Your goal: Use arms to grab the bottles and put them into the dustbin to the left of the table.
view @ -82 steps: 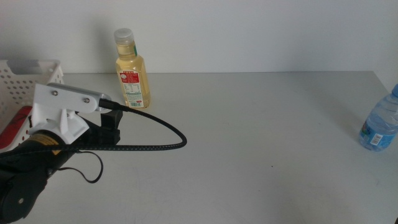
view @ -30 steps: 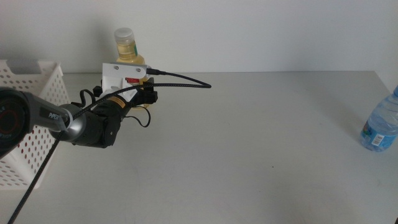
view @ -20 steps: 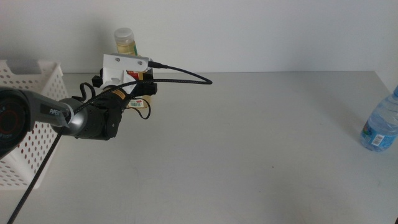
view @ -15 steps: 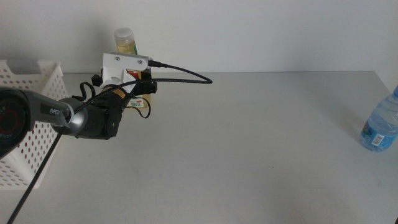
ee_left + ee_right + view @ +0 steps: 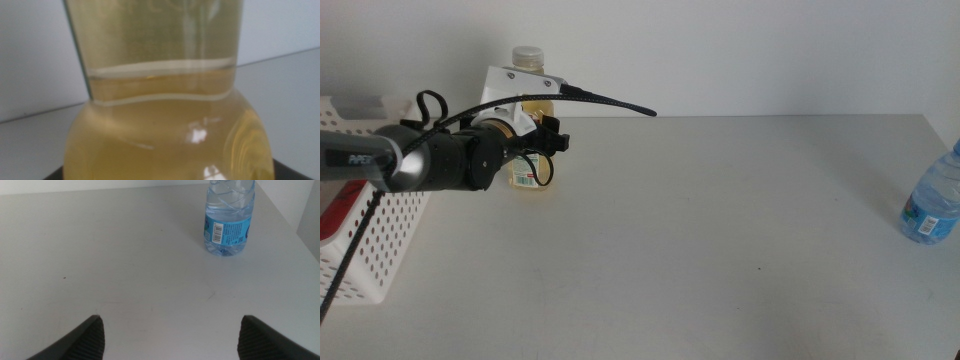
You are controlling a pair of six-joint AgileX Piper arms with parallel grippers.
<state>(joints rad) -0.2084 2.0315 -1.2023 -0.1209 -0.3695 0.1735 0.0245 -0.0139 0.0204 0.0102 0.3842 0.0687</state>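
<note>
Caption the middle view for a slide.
Left gripper at the yellow-liquid bottle beside the dustbin; water bottle far right.

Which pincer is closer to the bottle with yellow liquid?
The left pincer: it is right at the yellow bottle, which fills its wrist view. The right pincer waits far away, near the water bottle.

At upper left, the bottle held yellow liquid under a white cap; the basket was white, perforated.

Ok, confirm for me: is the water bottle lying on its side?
No, the water bottle stands upright on the table, ahead of the open right gripper.
</note>
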